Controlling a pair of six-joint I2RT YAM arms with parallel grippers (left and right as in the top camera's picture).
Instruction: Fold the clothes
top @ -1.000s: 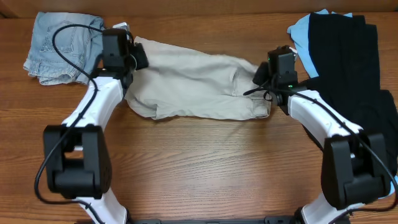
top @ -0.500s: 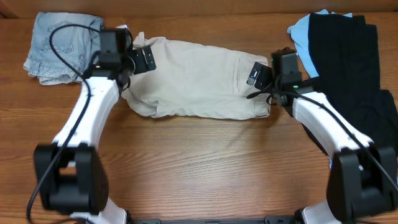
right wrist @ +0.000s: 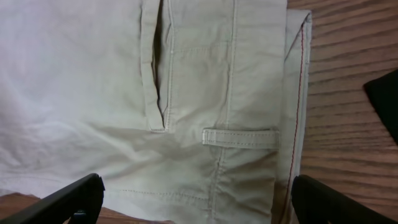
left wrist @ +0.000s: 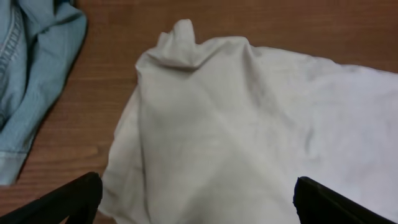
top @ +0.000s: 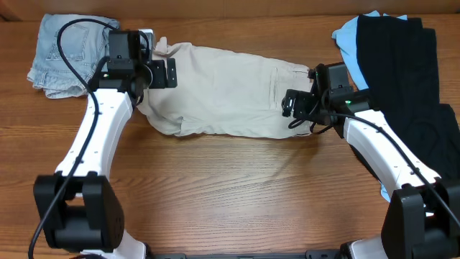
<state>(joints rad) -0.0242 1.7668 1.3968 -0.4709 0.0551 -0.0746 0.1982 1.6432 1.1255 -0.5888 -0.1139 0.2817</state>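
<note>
Wooden counter (top: 237, 187), seen from overhead.

- Khaki shorts (top: 223, 90) lie spread across the middle of the counter, long axis left to right, with loose wrinkles. They sit between the two arms.
- Left gripper (top: 162, 73) sits over the left end of the shorts. In the left wrist view (left wrist: 199, 205) the jaws stand wide apart with nothing between them but flat cloth. No grasp.
- The same view shows the cloth drawn up into a small peak (left wrist: 180, 40) at its far edge, with bare wood beyond.
- Right gripper (top: 296, 104) sits over the right end, at the waistband. In the right wrist view (right wrist: 199, 202) the jaws are also fully spread and hold nothing.
- I cannot tell whether either gripper touches the fabric.
- Right wrist detail: a pocket slit (right wrist: 158, 68), one belt loop (right wrist: 239, 137) lying crosswise, and a thin line of red stitching (right wrist: 297, 106) along the folded waistband edge.
- Faded denim shorts (top: 68, 54) are bunched at the far left corner, near the khaki pair but apart from it. Their edge shows in the left wrist view (left wrist: 31, 74).
- Black garments (top: 402, 79) are piled at the far right, with a sky-blue garment (top: 348, 36) partly beneath them.
- A small white piece (top: 147, 32) shows on the left wrist. It is part of the gripper, and nothing on it is legible.
</note>
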